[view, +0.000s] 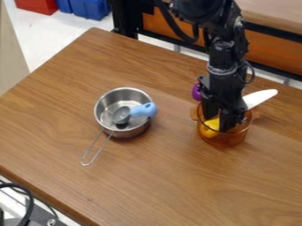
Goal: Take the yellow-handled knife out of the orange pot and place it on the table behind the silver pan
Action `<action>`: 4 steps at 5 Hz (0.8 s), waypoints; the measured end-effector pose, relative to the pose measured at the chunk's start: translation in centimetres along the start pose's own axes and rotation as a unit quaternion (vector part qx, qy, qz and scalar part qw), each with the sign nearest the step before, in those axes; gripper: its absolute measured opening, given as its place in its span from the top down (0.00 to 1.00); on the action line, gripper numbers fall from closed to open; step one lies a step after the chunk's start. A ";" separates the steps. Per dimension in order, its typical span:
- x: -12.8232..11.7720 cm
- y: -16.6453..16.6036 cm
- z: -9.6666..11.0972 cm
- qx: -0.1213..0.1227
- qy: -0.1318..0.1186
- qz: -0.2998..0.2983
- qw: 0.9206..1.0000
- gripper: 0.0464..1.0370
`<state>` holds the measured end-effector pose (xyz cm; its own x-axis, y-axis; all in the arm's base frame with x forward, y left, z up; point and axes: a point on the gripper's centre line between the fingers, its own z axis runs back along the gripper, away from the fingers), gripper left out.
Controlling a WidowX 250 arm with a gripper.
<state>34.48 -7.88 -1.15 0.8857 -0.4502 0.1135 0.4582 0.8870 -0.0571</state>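
Observation:
The black gripper (218,122) points down into the amber see-through pot (225,140) on the right side of the table. Its fingers stand apart, with the tips inside the rim. A yellow thing (209,129) lies in the pot right at the fingertips; whether they touch it is hidden. Something white and blade-shaped (260,98) sticks out over the pot's back right, passing behind the gripper. Just behind the pot, left of the gripper, a purple thing (196,92) is partly covered.
Left of the pot sits a steel saucepan (105,115) with a wire handle toward the front left. A small grey scoop with a light blue handle (143,110) rests in it. The wooden table (159,176) ends at a diagonal front left edge. Black cables (26,207) are beyond that edge.

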 end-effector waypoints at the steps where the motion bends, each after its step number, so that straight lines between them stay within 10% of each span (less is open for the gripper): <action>1: -0.2 0.2 -1.0 0.010 0.006 -0.001 1.000 0.47; 2: -0.1 0.1 -1.1 0.011 0.007 -0.001 1.000 0.62; 4: 0.0 0.1 -0.8 -0.002 0.009 0.007 1.000 0.62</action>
<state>34.58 -7.83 -1.91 0.8931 -0.4396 0.0950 0.4461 0.8928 -0.0629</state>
